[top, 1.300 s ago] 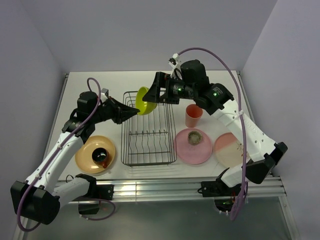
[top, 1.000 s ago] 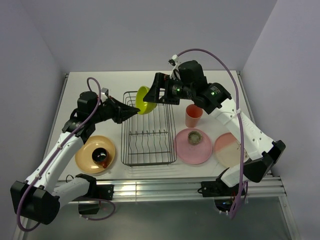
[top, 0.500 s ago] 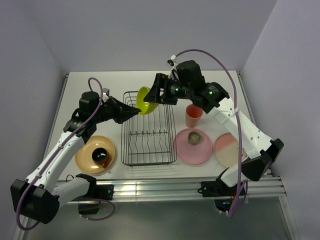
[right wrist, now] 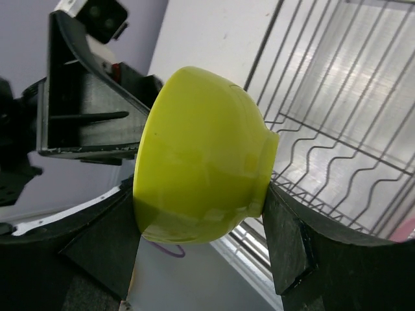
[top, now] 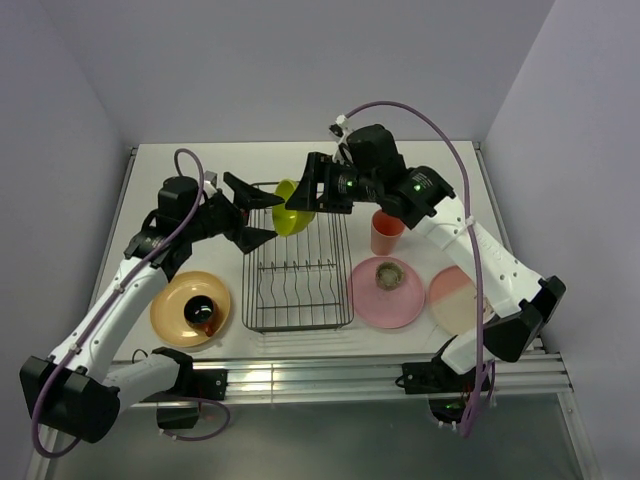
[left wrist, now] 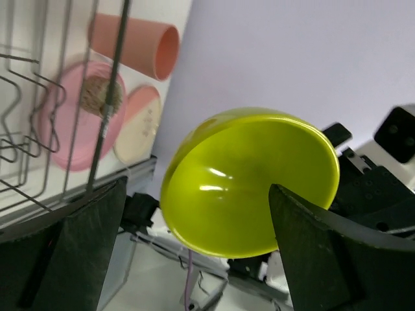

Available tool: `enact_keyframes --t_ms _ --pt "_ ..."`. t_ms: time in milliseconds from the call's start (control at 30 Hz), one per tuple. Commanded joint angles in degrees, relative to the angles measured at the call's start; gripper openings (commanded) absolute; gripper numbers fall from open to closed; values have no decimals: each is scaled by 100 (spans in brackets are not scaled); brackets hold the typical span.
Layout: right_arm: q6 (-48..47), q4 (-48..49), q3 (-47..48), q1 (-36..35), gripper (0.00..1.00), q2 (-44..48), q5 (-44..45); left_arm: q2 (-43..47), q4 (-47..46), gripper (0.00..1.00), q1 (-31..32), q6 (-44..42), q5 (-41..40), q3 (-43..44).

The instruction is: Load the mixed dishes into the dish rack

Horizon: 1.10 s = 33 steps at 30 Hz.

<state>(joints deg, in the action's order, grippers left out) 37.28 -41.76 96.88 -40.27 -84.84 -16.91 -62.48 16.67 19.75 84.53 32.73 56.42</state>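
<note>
The lime-green bowl (top: 291, 208) hangs on its side over the far middle of the dish rack (top: 297, 290). My right gripper (top: 306, 196) is shut on it, one finger at its rim and one at its base. My left gripper (top: 270, 215) stands open just left of the bowl, its fingers (left wrist: 311, 246) spread wide and the bowl's hollow (left wrist: 249, 181) facing it; nothing is held. A red-orange cup (top: 203, 312) sits on the yellow-orange plate (top: 172, 318). A tan bowl (top: 388, 272) sits on the pink plate (top: 385, 305).
A salmon tumbler (top: 386, 232) stands right of the rack, and a pink-and-cream plate (top: 460, 298) lies at the front right. The rack's upright prongs (right wrist: 350, 129) lie right under the bowl. Walls close the table at the back and sides.
My left gripper was shut and now stands wide open beside the bowl. The right gripper has closed on the bowl.
</note>
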Motion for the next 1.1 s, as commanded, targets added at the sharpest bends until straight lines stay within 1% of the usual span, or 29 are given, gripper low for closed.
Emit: enact_keyframes --t_ms 0,33,67,100,133,200,233,267,333,367,467,500,567,600,900,1067 --pt "-334 10 480 -16 0 -129 406 174 949 98 12 -401 -642 386" --pt "-422 -164 542 -7 0 -173 686 235 1596 99 -6 -524 -871 509" --pt "-536 -262 621 -16 0 -243 863 297 1890 99 -15 -578 -1117 562" --pt "-790 -376 787 -16 0 -418 1073 419 2171 99 -24 -630 -1581 615" --pt "-905 -586 867 -16 0 -515 1510 482 2427 99 -32 -666 -1794 668" --pt "-1308 -754 1077 -16 0 -865 1934 622 3032 99 -59 -806 -2277 800" --pt "-1406 -851 1131 -25 0 -981 2154 658 3140 99 -67 -859 -2367 844" --pt "-1494 -869 1166 -16 0 -1086 2504 667 3219 98 -68 -1007 -2403 896" --pt "-1697 -747 1166 -25 0 -1307 2814 667 3448 97 -68 -1140 -2464 984" --pt "-1758 -729 1175 -25 0 -1394 3085 649 3501 97 -68 -1254 -2464 1045" --pt "-1926 -650 1280 -51 0 -1763 3517 632 3659 95 -68 -1395 -2429 1134" --pt "-2004 -632 1324 -60 0 -1938 3806 640 3686 95 -68 -1422 -2429 1151" --pt "-2101 -527 1394 -130 0 -2211 4071 640 3782 95 -68 -1518 -2394 1221" --pt "-2171 -492 1412 -165 0 -2300 4360 623 3826 94 -68 -1545 -2385 1239" --pt "-2549 -96 1843 -622 0 -3345 5179 368 4388 93 -68 -1870 -2377 1547" --pt "-2901 97 2106 -1008 0 -3933 6004 359 4477 93 -68 -1993 -2341 1582"
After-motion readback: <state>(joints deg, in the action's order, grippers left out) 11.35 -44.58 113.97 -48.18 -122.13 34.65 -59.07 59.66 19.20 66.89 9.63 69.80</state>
